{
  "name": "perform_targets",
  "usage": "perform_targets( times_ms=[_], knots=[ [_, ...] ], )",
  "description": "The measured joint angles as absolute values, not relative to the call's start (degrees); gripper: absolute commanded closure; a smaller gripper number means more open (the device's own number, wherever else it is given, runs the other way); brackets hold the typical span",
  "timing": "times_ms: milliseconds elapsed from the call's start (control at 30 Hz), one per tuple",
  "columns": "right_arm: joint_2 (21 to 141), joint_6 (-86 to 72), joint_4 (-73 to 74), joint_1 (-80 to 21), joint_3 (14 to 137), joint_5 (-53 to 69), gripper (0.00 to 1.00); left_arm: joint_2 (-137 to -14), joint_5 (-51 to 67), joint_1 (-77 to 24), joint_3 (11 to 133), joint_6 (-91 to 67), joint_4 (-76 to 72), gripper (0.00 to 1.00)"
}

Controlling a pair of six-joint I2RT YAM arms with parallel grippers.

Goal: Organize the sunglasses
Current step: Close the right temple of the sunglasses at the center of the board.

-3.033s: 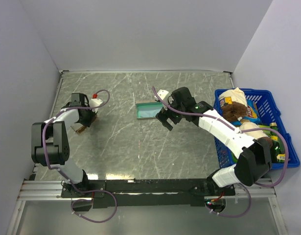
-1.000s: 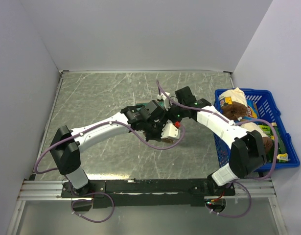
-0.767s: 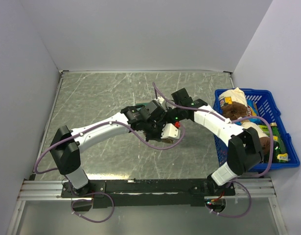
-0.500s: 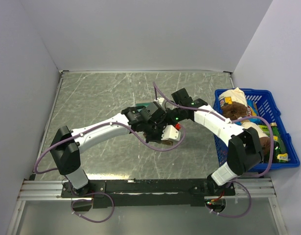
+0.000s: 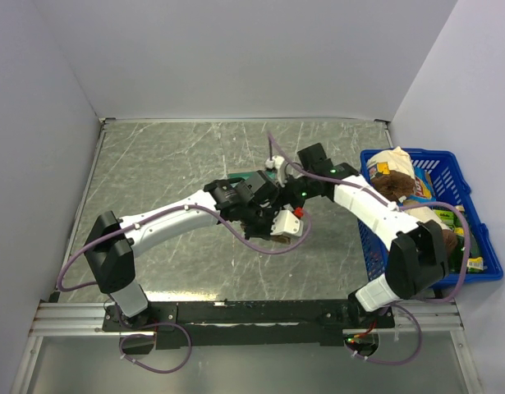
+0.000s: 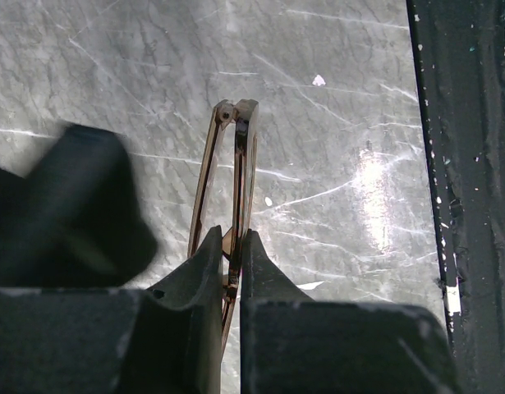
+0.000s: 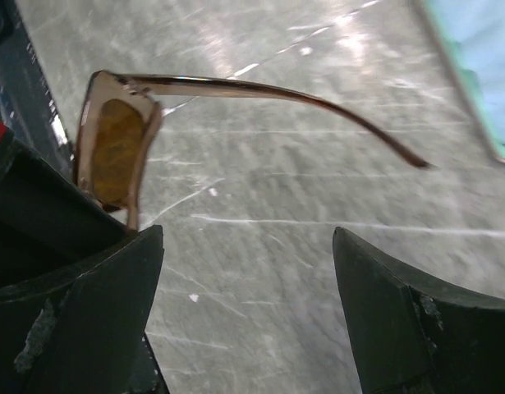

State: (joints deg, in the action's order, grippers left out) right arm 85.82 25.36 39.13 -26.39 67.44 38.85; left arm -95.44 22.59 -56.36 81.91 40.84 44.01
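Note:
My left gripper (image 6: 231, 238) is shut on the sunglasses (image 6: 236, 164) and holds them edge-on above the table. They have amber lenses and a thin brown frame. In the right wrist view one lens (image 7: 117, 148) shows at the left, with one temple arm (image 7: 277, 90) swung out to the right. My right gripper (image 7: 248, 238) is open and empty, its left finger close beside the lens. In the top view both grippers meet at the table's middle, left (image 5: 273, 232) and right (image 5: 279, 197), with the sunglasses (image 5: 277, 239) mostly hidden under them.
A teal-edged tray with light blue inside (image 5: 245, 175) lies just behind the grippers, mostly hidden; its corner also shows in the right wrist view (image 7: 482, 49). A blue basket (image 5: 449, 168) full of groceries stands at the right edge.
The left arm carried the sunglasses from the far left to the middle, meeting the right gripper. In the last second the right arm shifted slightly right; the left barely moved.

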Motion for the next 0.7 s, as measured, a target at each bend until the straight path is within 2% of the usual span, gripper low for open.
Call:
perform_targets(
  times_ms=[200,700],
  knots=[
    [82.0,23.9,38.5,-20.5,67.6,38.3,0.00,-95.4,22.6,-57.4,81.8,40.9,44.0,0.96],
    [76.5,17.8,28.8,-18.0,63.7,32.8,0.00,-100.2,22.7,-66.3,83.7,40.8,46.6,0.97]
  ],
)
